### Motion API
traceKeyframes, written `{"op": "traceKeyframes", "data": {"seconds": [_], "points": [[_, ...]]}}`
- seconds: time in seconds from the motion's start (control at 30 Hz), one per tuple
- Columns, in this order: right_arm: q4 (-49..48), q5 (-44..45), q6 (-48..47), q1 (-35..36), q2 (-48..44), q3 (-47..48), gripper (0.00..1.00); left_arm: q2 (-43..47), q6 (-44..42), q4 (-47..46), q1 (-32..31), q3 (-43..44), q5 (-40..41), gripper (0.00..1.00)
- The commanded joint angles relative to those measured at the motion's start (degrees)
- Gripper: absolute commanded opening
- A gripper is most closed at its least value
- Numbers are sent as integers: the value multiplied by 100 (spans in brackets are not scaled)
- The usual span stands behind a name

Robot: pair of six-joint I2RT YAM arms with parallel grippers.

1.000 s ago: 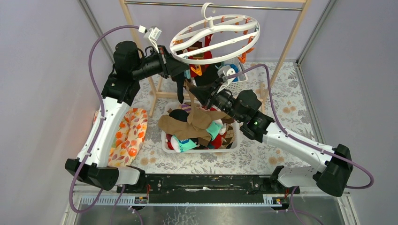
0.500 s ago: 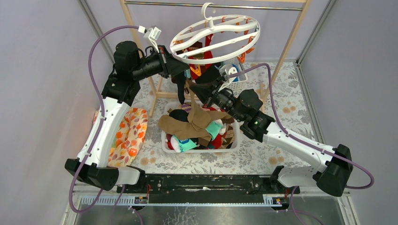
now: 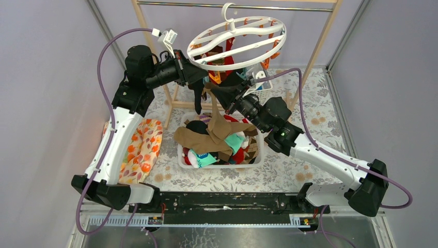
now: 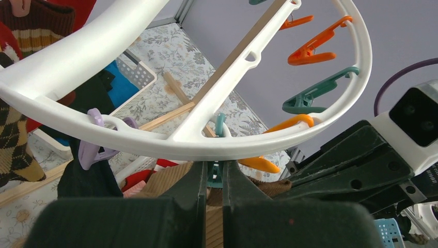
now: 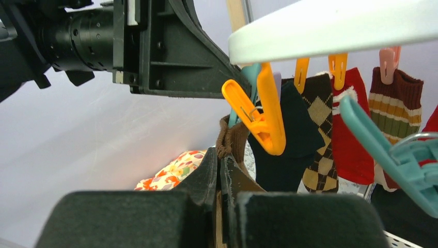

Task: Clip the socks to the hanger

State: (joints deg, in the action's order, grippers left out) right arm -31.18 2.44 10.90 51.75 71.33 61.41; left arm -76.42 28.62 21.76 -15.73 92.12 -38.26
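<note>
We see the large round white plastic ring hanger (image 4: 155,146) hooked on the metal rail (image 3: 206,4) above the worktop (image 3: 310,103), with both arms reaching up under its near rim. Our left hand (image 3: 202,78) is drawn narrow around a small teal plastic clip (image 4: 214,176) dangling from that rim. We judge it is pinching the clip's handles to open the mouth, though the mouth itself is hidden. Our right hand (image 5: 221,168) is closed on a long tan-brown fabric sock (image 5: 230,135), gripping just under the cuff so that free cloth pokes above the fingertips, ready to feed in. The sock's foot trails down into the solid-walled white tub, where the remaining socks (image 3: 206,155) lie heaped. The cuff sits just beside an orange plastic clip (image 5: 262,118) and just under the teal one; we cannot tell whether it touches. A black sock (image 5: 289,150), a brown argyle sock (image 5: 317,155) and a red sock (image 5: 356,139) already hang further round. We judge a short lift of the cuff comes next.
</note>
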Motion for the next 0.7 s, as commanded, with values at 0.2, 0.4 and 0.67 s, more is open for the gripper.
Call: {"op": "traceKeyframes", "data": {"seconds": [0.2,0.4,0.67], "points": [[-321,142,-84,-19,-61,388,0,106,-50,-261,-45,26,173,0],[-317,173,37,-14,-179,224,0,115,-84,-262,-43,43,165,40],[-163,199,187,-15,-137,327,0,309,-367,1,-40,100,187,96]]}}
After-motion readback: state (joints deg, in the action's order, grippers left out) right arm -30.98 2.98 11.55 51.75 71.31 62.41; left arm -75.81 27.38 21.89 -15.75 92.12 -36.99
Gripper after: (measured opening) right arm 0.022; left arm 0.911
